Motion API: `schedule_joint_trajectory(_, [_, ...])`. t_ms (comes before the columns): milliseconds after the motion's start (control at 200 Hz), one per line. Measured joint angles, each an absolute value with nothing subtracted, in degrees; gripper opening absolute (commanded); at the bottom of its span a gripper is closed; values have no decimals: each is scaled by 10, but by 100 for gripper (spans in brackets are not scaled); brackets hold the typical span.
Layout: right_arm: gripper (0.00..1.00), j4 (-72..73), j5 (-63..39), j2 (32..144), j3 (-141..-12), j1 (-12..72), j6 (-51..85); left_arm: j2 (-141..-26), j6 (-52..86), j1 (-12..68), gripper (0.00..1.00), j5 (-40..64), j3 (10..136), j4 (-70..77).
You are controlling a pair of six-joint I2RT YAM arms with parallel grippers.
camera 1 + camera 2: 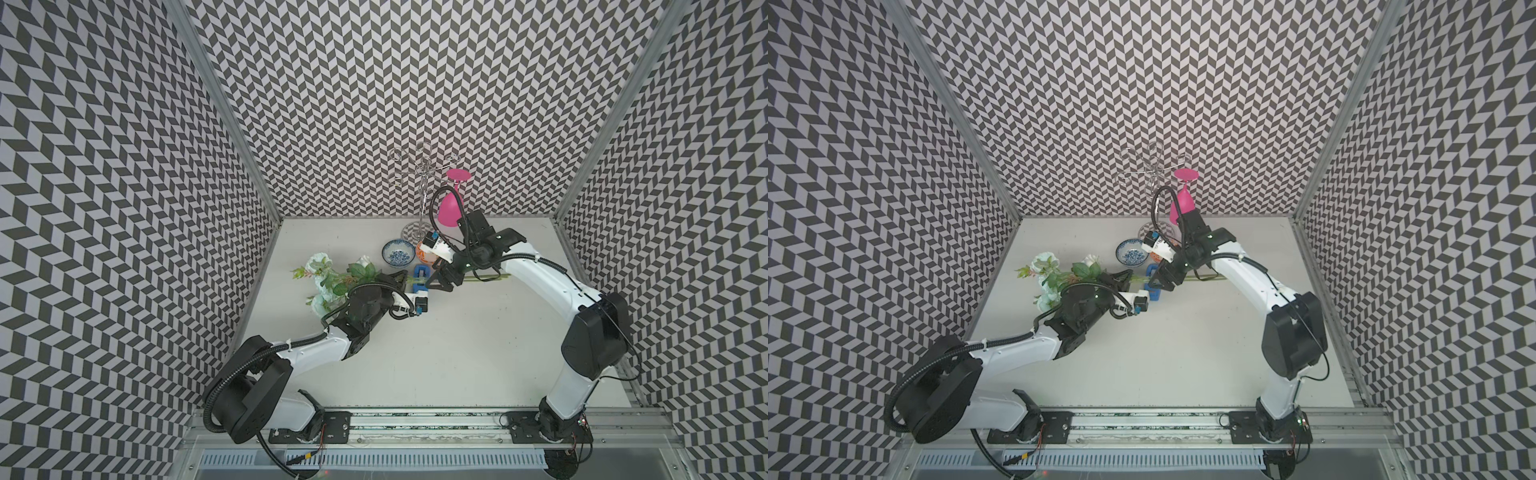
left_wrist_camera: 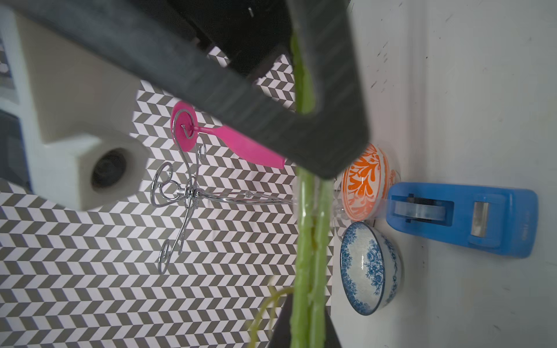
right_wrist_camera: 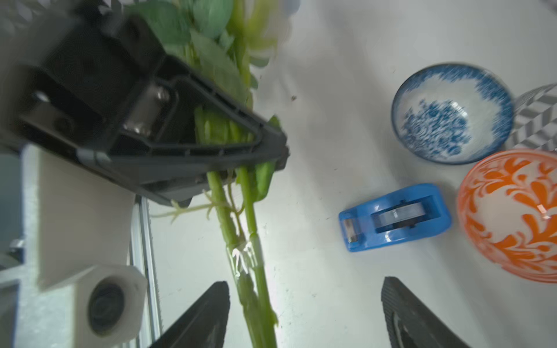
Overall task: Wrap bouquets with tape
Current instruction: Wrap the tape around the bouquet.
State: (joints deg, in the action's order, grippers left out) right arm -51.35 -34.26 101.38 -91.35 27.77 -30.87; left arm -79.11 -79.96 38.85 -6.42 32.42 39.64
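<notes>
The bouquets are one bunch: pale blooms and leaves (image 1: 322, 270) at the left, long green stems (image 1: 478, 277) running right above the table. My left gripper (image 1: 404, 277) is shut on the stems (image 2: 307, 226) just past the leaves. In the right wrist view a band of clear tape (image 3: 244, 256) circles the stems (image 3: 256, 289). My right gripper (image 3: 304, 316) stands open around them, the stems close to one finger and pinched by neither. The tape, a blue dispenser (image 3: 394, 217), lies on the table under the grippers (image 1: 420, 272), beside the bowls (image 2: 461, 220).
A blue-patterned bowl (image 1: 398, 252) and an orange-patterned bowl (image 3: 512, 214) sit just behind the dispenser. Further back stands a wire rack (image 1: 422, 166) with a pink glass (image 1: 452, 208) hanging upside down. The patterned walls close in at the left, back and right.
</notes>
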Motion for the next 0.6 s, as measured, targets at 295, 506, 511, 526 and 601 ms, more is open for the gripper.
schedule_joint_trajectory(295, [19,-540,-319,1016,-920,274,-349,-764,-767,388,9,-44,329,342])
schedule_joint_trajectory(506, [3,-470,-324,981,-853,301,-379,-733,-704,351,33,13,330,293])
schedule_joint_trajectory(511, [3,-467,-323,980,-851,302,-379,-731,-703,350,33,16,330,292])
schedule_joint_trajectory(526, [2,-456,-318,975,-845,303,-380,-723,-694,347,35,29,331,288])
schedule_joint_trajectory(601, [0,-400,-293,954,-818,303,-382,-682,-657,329,37,94,345,265])
